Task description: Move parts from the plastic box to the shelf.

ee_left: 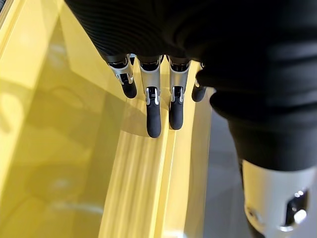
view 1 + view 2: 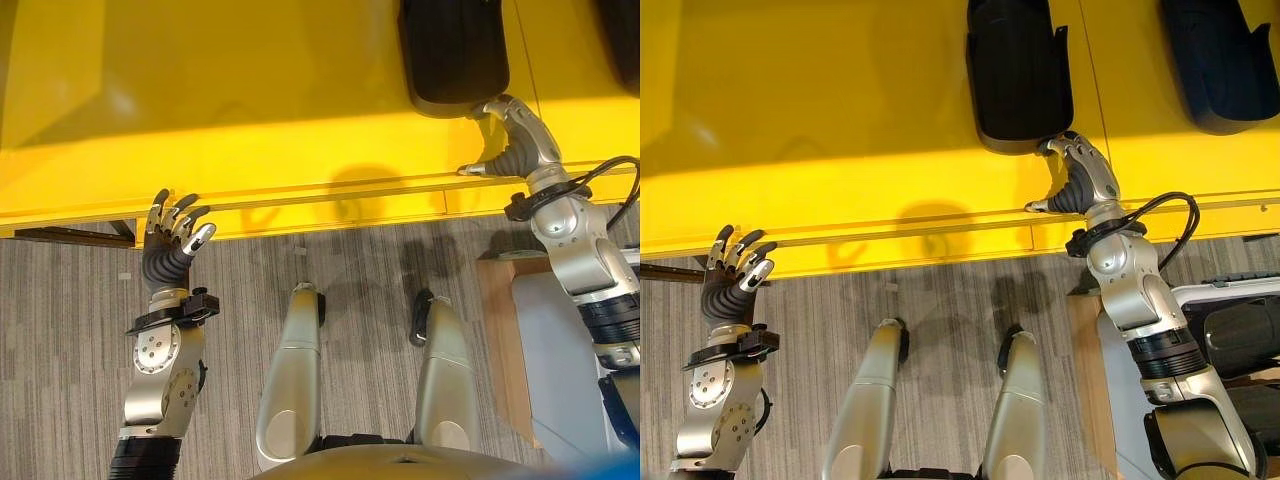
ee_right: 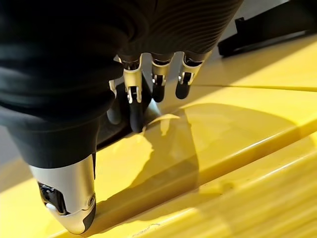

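A black part [image 2: 1020, 70] lies on the yellow shelf [image 2: 250, 90] at about one o'clock. The right hand [image 2: 1080, 180] rests at its near end, fingers curled onto the edge, not pinching it. The part looks like stiff, light moulded plastic, probably slick; the rim seems the best hold. At eight o'clock, the left hand [image 2: 172, 235] hangs loosely spread, empty.

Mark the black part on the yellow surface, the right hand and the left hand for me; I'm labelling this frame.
black part [image 2: 1018, 70], right eye view, middle of its dark body.
right hand [image 2: 1080, 180], right eye view, on the dark ribbed cover.
left hand [image 2: 165, 250], left eye view, on the palm.
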Available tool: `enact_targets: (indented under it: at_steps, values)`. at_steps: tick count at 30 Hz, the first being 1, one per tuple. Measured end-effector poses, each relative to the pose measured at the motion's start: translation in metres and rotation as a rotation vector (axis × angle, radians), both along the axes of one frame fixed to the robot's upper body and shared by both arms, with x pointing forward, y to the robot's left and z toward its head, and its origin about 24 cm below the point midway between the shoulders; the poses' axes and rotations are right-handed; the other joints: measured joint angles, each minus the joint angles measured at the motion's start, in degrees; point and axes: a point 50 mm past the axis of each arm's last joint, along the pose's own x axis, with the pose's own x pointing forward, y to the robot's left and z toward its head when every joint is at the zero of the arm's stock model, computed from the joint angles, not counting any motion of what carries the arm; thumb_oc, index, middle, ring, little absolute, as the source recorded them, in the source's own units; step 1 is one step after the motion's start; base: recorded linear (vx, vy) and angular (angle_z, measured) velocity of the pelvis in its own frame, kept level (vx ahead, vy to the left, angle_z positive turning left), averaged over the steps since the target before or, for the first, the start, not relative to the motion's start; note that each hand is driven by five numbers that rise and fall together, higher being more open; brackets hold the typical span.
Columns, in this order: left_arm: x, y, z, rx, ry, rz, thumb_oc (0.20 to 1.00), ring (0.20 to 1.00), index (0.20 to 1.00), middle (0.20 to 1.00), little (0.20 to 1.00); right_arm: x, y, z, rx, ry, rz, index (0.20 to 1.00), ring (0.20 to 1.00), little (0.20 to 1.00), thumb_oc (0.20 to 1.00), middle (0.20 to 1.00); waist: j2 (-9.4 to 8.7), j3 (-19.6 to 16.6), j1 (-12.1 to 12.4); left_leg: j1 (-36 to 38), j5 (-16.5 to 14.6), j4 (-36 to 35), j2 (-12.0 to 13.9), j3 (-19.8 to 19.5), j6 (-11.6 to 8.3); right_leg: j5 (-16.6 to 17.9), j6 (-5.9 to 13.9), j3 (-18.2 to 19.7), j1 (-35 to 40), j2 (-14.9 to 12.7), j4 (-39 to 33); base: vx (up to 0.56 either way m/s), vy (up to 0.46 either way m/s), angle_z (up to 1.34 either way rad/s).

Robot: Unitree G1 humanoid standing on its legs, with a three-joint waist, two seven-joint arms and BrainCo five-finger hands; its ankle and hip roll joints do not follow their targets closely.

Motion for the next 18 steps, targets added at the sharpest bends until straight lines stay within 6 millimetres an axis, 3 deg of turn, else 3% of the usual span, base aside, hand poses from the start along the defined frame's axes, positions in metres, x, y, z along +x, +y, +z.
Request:
enact_targets:
  at_steps: [18]
  values:
    - [-0.0001,0.0006,0.0021,0.012,-0.014,-0.009,1.000,1.000,1.000,1.000,1.000,0.0002,-0.0005,0.0027,0.008,-0.022,-0.010,1.000,1.000,1.000,1.000,1.000,0.00,0.00,-0.15,-0.84,0.00,0.50,0.01,-0.06,0.00,-0.03,-0.02,0.16,-1.15,0.03,0.94,0.00,0.000,0.00]
